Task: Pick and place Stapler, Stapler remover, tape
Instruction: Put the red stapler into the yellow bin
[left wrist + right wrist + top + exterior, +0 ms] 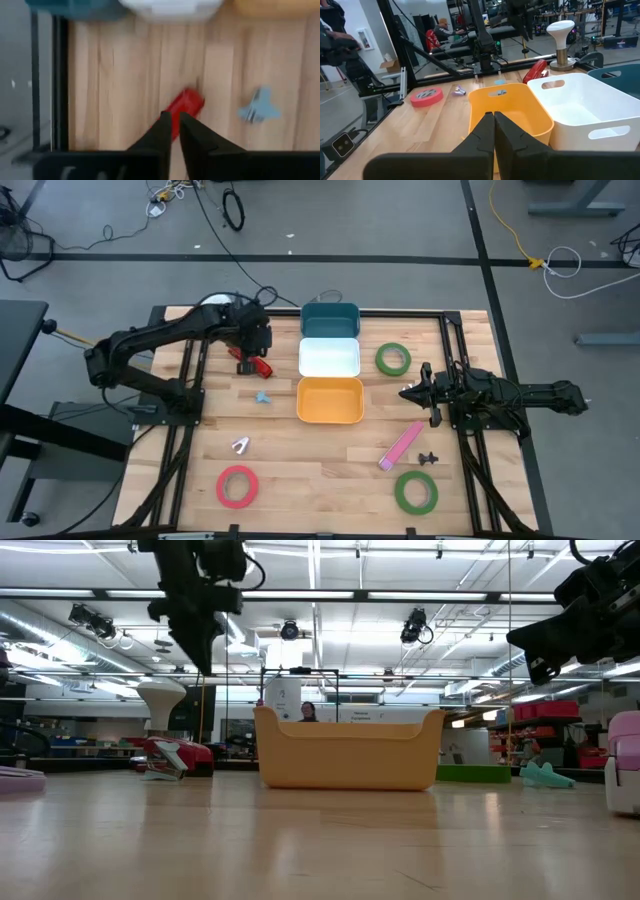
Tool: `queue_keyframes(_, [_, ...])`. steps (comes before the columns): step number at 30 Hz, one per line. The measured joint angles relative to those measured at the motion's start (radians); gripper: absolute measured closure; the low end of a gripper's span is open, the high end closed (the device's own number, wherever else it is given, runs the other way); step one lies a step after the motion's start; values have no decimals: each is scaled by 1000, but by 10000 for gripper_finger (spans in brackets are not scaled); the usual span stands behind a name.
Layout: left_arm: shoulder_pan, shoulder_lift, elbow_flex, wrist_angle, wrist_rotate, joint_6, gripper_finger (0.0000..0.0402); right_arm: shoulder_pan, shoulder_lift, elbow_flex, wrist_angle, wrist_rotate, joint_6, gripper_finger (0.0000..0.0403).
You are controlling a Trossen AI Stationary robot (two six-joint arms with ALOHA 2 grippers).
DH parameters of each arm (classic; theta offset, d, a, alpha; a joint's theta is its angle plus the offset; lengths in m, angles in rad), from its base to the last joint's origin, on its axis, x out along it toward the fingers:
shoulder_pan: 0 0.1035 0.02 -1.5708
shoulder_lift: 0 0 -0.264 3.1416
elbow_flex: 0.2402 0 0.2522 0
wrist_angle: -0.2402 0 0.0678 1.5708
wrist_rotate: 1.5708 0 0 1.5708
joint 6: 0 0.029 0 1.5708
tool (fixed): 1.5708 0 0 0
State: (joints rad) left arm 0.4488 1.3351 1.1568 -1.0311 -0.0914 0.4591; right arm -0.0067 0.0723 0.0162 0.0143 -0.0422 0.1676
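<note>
A red stapler (pixel 256 366) lies on the table left of the white bin. My left gripper (pixel 175 125) hangs above the stapler (pixel 186 106), pointing steeply down and clear of it, with a narrow gap between its fingertips. A light-blue staple remover (pixel 263 396) lies just nearer. A pink stapler (pixel 402 446) and a black staple remover (pixel 429 458) lie at the right. Two green tape rolls (pixel 393 359) (pixel 415 491) and a red tape roll (pixel 237 486) lie flat. My right gripper (pixel 493 120) waits shut and level at the right, beside the orange bin.
Three bins stand in a row at the table's middle: teal (pixel 330 320) farthest, white (pixel 330 357), orange (pixel 330 400) nearest. A small silver object (pixel 241 445) lies near the red roll. A white lamp-like stand (pixel 562 40) rises at the far left corner.
</note>
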Motion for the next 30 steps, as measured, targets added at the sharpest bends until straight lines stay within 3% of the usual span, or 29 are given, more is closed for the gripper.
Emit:
queue_keyframes(17, [0, 93, 0, -21, 2, 230, 114, 0, 0, 0, 0, 0, 0, 396])
queue_keyframes(22, [12, 93, -10, -17, 10, 234, 88, 0, 0, 0, 0, 0, 0, 396])
queue_keyframes(30, [33, 93, -144, 42, 1, 246, 87, 0, 0, 0, 0, 0, 0, 396])
